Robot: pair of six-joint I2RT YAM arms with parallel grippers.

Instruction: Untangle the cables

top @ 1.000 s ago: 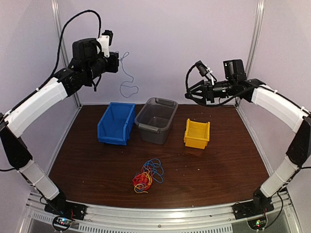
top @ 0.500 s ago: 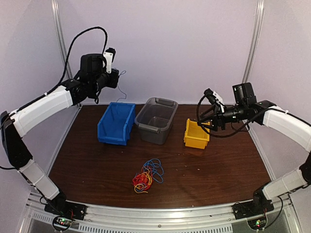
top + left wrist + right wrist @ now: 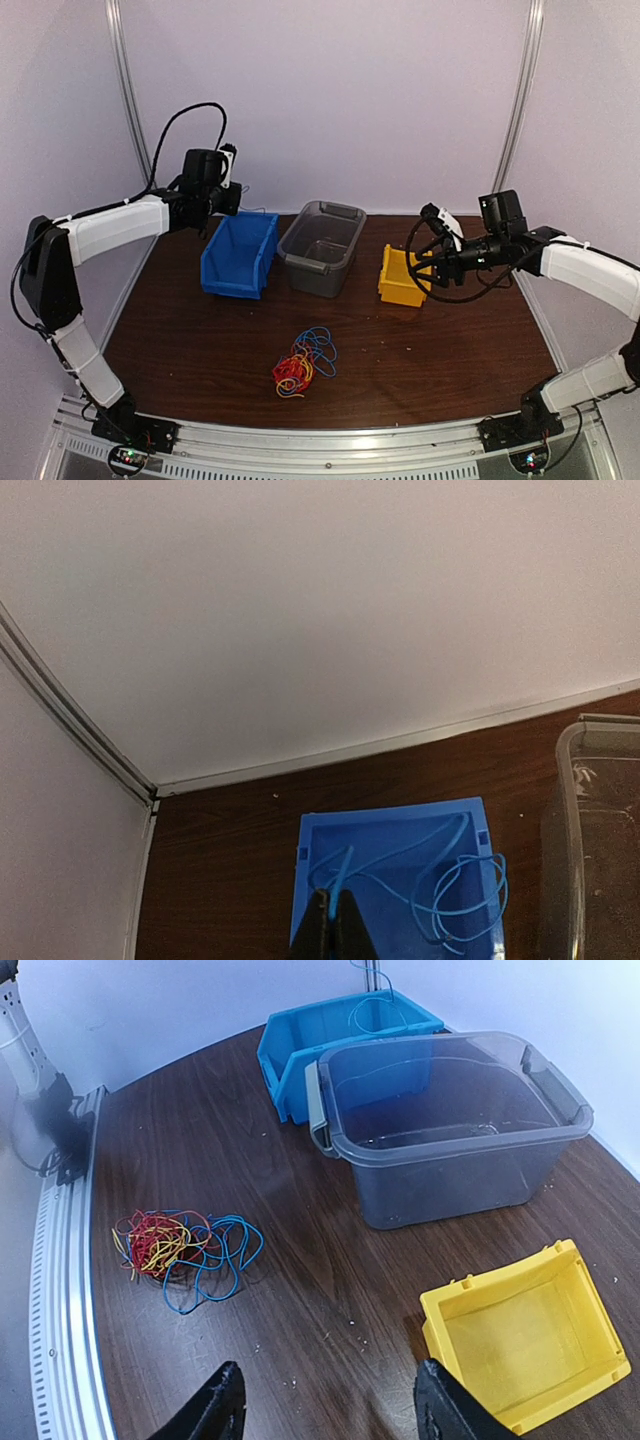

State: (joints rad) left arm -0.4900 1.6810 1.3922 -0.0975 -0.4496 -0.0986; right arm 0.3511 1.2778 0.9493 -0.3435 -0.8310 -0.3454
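A tangle of red, yellow and blue cables [image 3: 303, 365] lies on the table near the front middle; it also shows in the right wrist view [image 3: 180, 1250]. My left gripper [image 3: 333, 928] is shut on one end of a separate blue cable [image 3: 455, 880], which lies coiled inside the blue bin [image 3: 400, 825]. In the top view the left gripper [image 3: 228, 198] hangs just above the blue bin's [image 3: 238, 255] back left corner. My right gripper [image 3: 325, 1410] is open and empty, above the table beside the yellow bin [image 3: 525, 1335], as the top view [image 3: 437, 262] shows too.
A clear grey tub [image 3: 322, 246] stands between the blue bin and the yellow bin [image 3: 404, 276]. White walls close off the back and both sides. A metal rail [image 3: 330, 445] runs along the near edge.
My left gripper came down from high against the back wall to the blue bin, lowering the blue cable into it. My right gripper dropped and moved toward the yellow bin.
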